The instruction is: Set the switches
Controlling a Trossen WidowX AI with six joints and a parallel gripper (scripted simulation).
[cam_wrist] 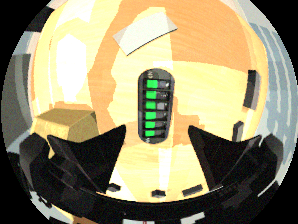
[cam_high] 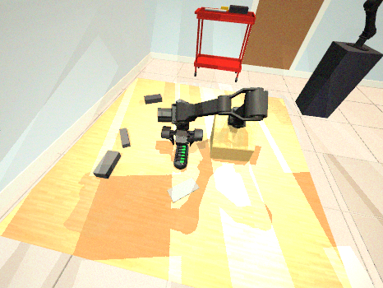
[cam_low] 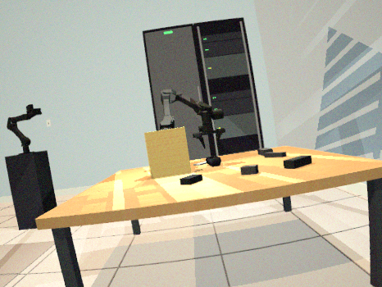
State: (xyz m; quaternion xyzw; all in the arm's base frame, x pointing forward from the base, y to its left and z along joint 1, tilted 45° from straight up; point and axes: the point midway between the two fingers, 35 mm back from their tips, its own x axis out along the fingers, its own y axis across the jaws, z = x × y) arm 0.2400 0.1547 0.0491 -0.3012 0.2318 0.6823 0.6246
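Controller unit (cam_high: 181, 163) (cam_low: 213, 161) (cam_wrist: 142, 106) sits on the tabletop (cam_high: 131, 214) (cam_low: 225, 193) (cam_wrist: 210, 90), switch side up, its long rounded body running away from the pincer (cam_high: 182, 141) (cam_low: 211, 144) (cam_wrist: 157, 128). In the wrist view its six rockers form a single column, every green end on the left and every darker end on the right; which ends are pressed down is too small to tell. The label underneath is hidden. The pincer is spread, pointing down with its two black fingers well apart and nothing pinched between them; the exterior view shows its tips above the unit, clear of it. A pale flat card (cam_high: 182, 190) (cam_wrist: 145, 33) lies near the unit's far end as the wrist camera sees it. A tan block (cam_high: 232, 153) (cam_low: 168, 152) (cam_wrist: 65, 125) stands to one side, near the arm's foot. Several dark modules lie scattered, among them a long one (cam_high: 107, 164) (cam_low: 297, 161) (cam_wrist: 251, 90) well apart from the unit. Beyond the tabletop are a red cart (cam_high: 223, 16) with things on its top shelf, a dark pedestal (cam_high: 337, 78) (cam_low: 30, 189) bearing another arm, and a tall equipment cabinet (cam_low: 172, 74) with small green lights.
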